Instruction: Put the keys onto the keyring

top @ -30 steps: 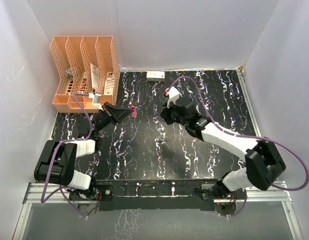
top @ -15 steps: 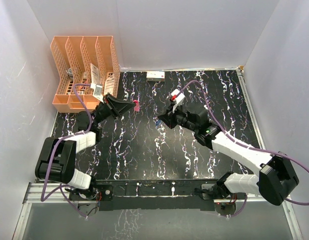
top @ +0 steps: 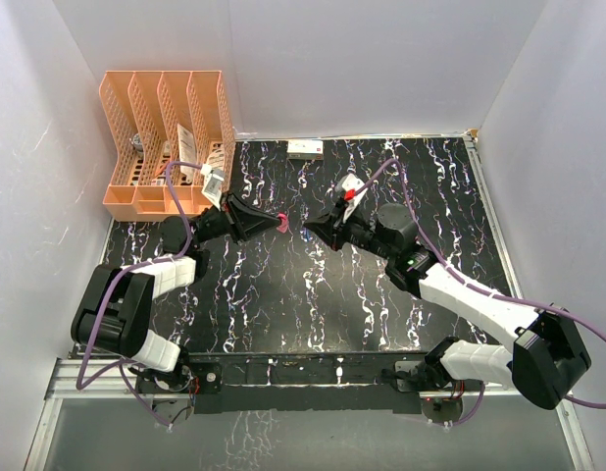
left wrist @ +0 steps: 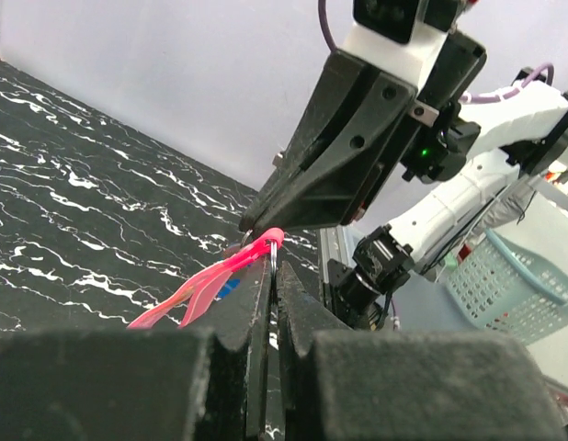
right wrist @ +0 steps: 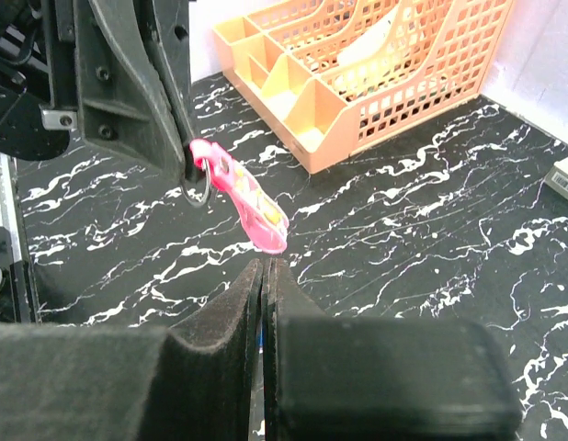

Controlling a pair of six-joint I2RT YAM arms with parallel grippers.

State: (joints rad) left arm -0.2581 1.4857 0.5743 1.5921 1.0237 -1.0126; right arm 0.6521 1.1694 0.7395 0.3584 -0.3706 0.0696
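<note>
The keyring is a thin metal ring with a pink-red strap hanging from it. My left gripper is shut on the ring and holds it above the table, the strap drooping to the left. In the top view the left gripper and the right gripper point at each other mid-table, a small gap apart, the strap between them. My right gripper is shut just below the strap's end. A blue sliver, the blue key, shows between its pads.
An orange mesh file rack stands at the back left, close behind the left arm. A small white box lies against the back wall. Beyond the table's edge, the left wrist view shows a pale blue basket.
Both arms have swung toward each other. The left gripper carried the keyring rightward, and the right gripper turned left, so their tips now nearly meet.
</note>
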